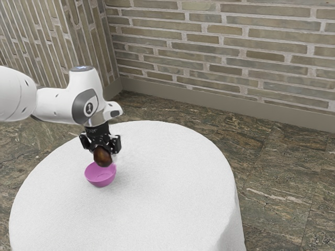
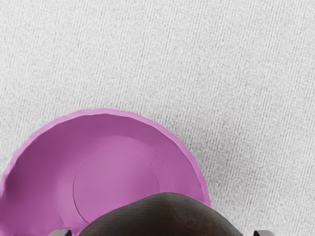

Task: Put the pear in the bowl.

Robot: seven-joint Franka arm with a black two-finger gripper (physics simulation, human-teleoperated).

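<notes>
The claw [image 1: 103,150] has the dark brown pear [image 1: 102,158] pinched in its grip, hanging just above the pink bowl [image 1: 100,179]. From where I stand, the worry is an off-centre release: the pear looks nearer one side of the rim than the middle, so it could clip the edge, tip the light-looking bowl or roll away. The worktop [image 1: 172,180] is round, draped in white cloth; beyond it are brick walls [image 1: 220,47] and a mottled stone floor [image 1: 280,183].
</notes>
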